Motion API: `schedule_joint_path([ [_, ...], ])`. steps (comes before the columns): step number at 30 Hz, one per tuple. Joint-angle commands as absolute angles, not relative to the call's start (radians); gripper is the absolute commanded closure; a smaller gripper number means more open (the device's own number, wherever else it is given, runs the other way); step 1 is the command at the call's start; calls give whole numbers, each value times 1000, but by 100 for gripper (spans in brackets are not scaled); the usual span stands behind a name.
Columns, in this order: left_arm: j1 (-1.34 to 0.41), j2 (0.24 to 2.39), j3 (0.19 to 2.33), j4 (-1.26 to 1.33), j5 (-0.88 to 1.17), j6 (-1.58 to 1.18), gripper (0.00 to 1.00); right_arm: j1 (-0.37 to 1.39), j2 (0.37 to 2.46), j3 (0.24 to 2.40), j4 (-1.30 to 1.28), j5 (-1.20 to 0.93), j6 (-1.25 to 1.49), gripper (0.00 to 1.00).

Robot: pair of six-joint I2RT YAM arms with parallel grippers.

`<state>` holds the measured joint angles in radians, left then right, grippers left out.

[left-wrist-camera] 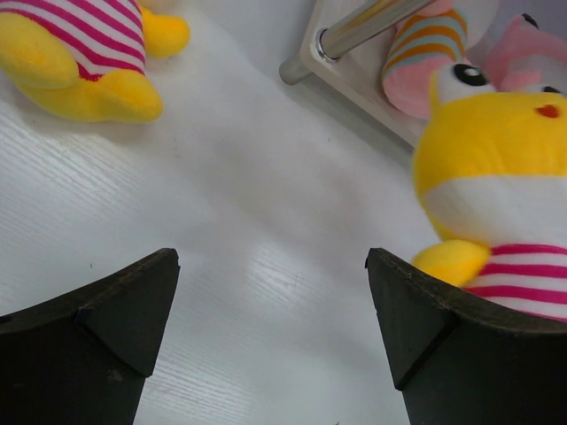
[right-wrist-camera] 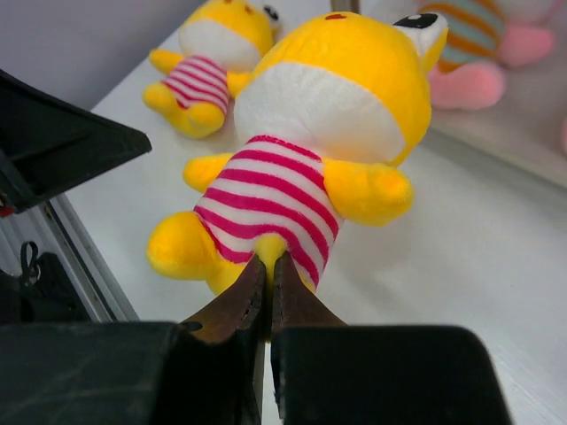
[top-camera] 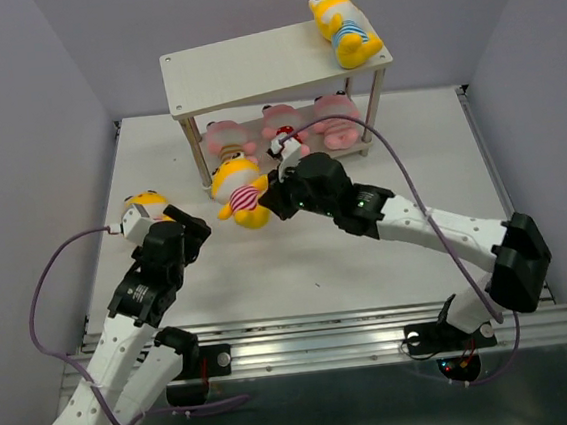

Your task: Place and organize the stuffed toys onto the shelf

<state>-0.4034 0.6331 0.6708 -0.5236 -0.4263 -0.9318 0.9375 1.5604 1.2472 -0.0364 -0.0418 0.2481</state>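
Right tool (right-wrist-camera: 268,266) pinched shut on bottom tip of yellow pink-striped toy (right-wrist-camera: 301,150). Toy stretches straight ahead of it, head toward shelf (top-camera: 249,65) just beyond.

Left tool (left-wrist-camera: 270,292) wide open, gripping nothing. Second yellow striped toy (left-wrist-camera: 80,62) on counter (top-camera: 269,274), ahead to its left.

Blue-striped toy (top-camera: 346,31) on shelf top. Three pink toys (top-camera: 280,122) on lower board.
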Motion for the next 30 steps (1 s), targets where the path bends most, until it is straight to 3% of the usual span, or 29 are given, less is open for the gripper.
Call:
schedule_joint_path([
  [1, -397, 611, 726, -512, -453, -905, 1, 943, 1424, 1255, -81, 115, 186, 99],
  [8, -396, 601, 721, -509, -446, -902, 1, 943, 1238, 1324, -135, 187, 121, 99],
  [14, -396, 623, 712, -488, -428, -896, 1, 943, 1203, 1446, -135, 204, 57, 99],
  [23, -394, 647, 706, -477, -413, -893, 1, 930, 1392, 1699, -114, 399, -66, 99],
  [30, -396, 634, 700, -480, -413, -891, 1, 769, 1525, 1827, -126, 238, -29, 99],
])
